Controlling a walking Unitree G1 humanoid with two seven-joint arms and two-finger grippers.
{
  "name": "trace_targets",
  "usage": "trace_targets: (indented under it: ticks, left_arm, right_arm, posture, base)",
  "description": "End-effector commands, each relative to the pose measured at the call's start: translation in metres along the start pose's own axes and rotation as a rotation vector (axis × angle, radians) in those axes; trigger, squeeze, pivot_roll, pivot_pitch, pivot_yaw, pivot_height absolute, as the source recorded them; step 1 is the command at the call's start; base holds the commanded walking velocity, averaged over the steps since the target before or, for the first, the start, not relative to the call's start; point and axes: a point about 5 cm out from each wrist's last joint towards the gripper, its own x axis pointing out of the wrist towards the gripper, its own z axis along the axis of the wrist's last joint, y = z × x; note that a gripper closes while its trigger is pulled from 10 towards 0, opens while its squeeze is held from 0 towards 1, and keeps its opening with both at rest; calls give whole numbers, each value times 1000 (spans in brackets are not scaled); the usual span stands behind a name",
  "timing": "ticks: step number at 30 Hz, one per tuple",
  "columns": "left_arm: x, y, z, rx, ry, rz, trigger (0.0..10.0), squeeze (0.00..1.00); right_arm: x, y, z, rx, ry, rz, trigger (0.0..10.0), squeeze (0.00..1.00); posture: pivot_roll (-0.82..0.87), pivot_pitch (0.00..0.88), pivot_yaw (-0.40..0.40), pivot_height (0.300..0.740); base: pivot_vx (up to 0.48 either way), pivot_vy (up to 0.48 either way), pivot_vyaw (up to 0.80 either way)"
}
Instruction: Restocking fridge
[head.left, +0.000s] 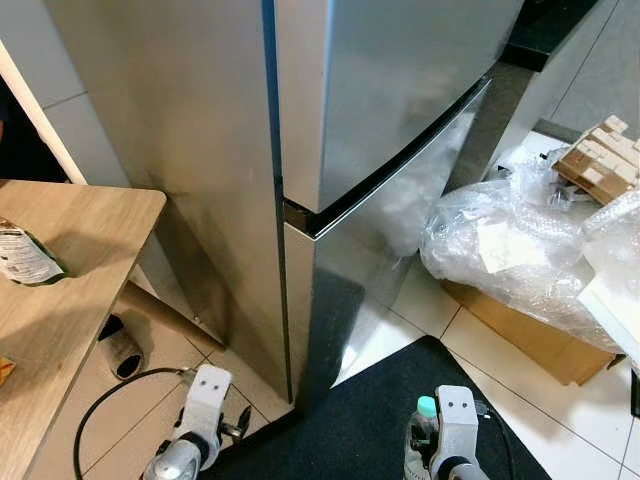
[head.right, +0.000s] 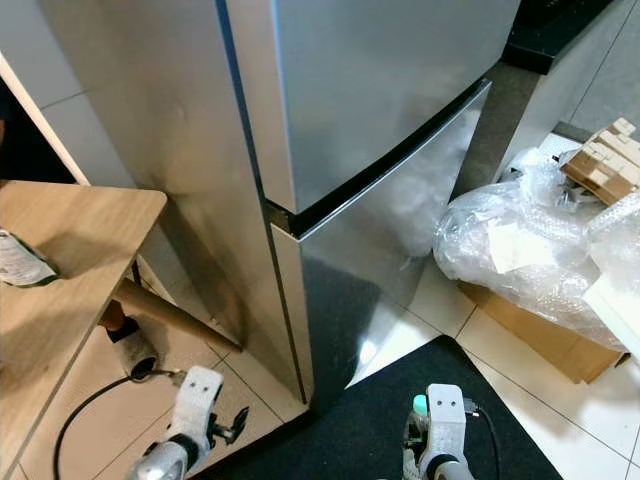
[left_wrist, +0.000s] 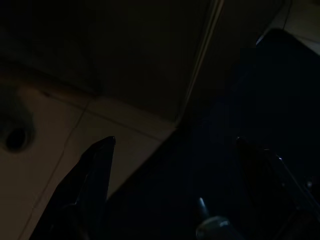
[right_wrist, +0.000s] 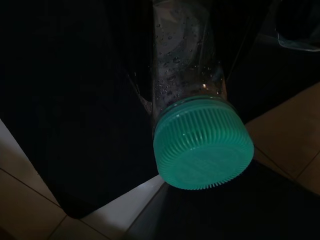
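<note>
1. Nearest the robot, right side: right gripper (head.left: 452, 430) low over a black mat (head.left: 370, 420), with a clear bottle (right_wrist: 186, 75) topped by a teal cap (right_wrist: 202, 150). The bottle runs along the wrist camera's line and sits against the gripper body, so it appears carried; the fingers themselves are hidden, and whether they pinch it cannot be told.
2. Nearest, left side: left gripper (left_wrist: 175, 165) hanging low, fingers (left_wrist: 95, 175) spread wide with nothing between them, over pale floor tiles at the mat's edge.
3. Left, slightly farther: wooden table (head.left: 90, 250) bearing a wrapped packet (head.left: 25, 255); a black cable (head.left: 110, 400) from the left arm arcing above the floor.
4. Directly ahead: steel fridge (head.left: 400, 100), upper and lower doors both shut.
5. Right, beyond the mat: bubble wrap (head.left: 510, 250) heaped on a cardboard box (head.left: 530, 340), with wooden blocks (head.left: 600, 155) behind.
6. Progress, judged: early. One bottle is in hand and brought before the fridge. Remaining: open a door, probably with the free left gripper, set the bottle on a shelf, close up.
</note>
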Motion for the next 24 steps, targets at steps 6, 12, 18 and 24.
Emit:
trace_targets:
  ticks: [6, 12, 18, 24]
  left_arm:
    - [5, 1, 13, -24, -59, -7, 10000, 0]
    - [7, -1, 30, -123, -188, -92, 3686, 0]
    - [1, 16, 41, -110, -267, -148, 0, 0]
    - [-1, 22, 52, -53, -304, -227, 0, 0]
  right_arm:
    - [-3, 3, -10, 21, 31, 10, 10000, 0]
    - [-4, 0, -11, 18, 31, 6, 10000, 0]
    - [-5, -3, -11, 15, 31, -1, 10000, 0]
    - [-6, -6, -11, 7, 32, -2, 10000, 0]
  posture:
    - [-117, 103, 34, 740]
    - [-126, 103, 37, 740]
    - [-127, 97, 34, 740]
    - [-128, 94, 29, 740]
  base:
    - [0, 0, 0]
    - [0, 0, 0]
    - [0, 0, 0]
    - [0, 0, 0]
